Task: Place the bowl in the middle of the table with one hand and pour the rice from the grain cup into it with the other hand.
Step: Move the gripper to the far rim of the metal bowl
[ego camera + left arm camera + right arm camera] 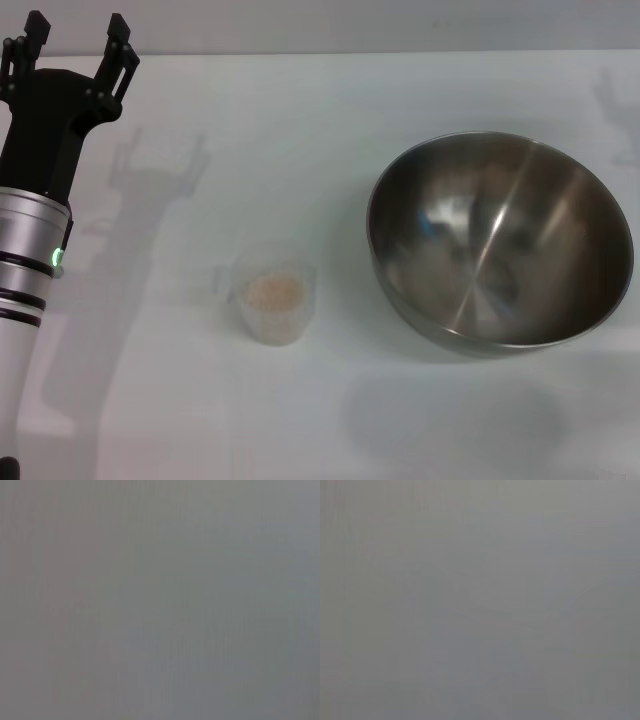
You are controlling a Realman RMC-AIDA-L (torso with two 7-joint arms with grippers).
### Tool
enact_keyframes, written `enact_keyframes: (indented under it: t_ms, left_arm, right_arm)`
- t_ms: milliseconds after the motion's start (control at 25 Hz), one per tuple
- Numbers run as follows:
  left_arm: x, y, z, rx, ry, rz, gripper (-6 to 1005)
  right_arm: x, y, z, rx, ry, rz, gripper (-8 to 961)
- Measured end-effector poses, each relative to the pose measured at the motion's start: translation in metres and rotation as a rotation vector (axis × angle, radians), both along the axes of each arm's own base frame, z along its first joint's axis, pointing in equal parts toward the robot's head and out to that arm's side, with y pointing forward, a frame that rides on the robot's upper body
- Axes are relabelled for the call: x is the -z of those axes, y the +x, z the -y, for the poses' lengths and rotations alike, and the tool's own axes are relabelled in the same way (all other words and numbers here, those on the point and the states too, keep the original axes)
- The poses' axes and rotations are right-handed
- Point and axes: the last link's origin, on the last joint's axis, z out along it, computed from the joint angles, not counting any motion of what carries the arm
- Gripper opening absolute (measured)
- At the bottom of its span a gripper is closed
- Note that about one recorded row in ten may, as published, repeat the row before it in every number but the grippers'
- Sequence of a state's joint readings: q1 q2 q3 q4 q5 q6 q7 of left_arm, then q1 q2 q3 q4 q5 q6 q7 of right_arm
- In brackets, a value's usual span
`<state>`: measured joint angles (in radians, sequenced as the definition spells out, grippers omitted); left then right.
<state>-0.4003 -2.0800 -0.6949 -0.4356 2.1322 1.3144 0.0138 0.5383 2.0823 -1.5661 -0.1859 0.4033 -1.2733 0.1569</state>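
On the white desk the steel bowl sits upright toward the right side, well apart from the cup, which stands upright near the middle with a small heap of rice inside. The left end effector hovers over the far left of the desk, its fingers spread wide and holding nothing, well away from the cup. The right end effector does not appear; both wrist views show only flat grey.
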Motion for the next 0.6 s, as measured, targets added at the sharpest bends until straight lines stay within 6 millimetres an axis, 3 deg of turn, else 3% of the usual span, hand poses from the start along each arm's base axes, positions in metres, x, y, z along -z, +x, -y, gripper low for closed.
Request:
enact_keyframes:
  t_ms: [600]
  left_arm:
    - [0.0, 0.0, -0.001, 0.001, 0.001, -0.006, 837]
  right_arm:
    - [0.027, -0.035, -0.017, -0.084, -0.28, 0.043, 771]
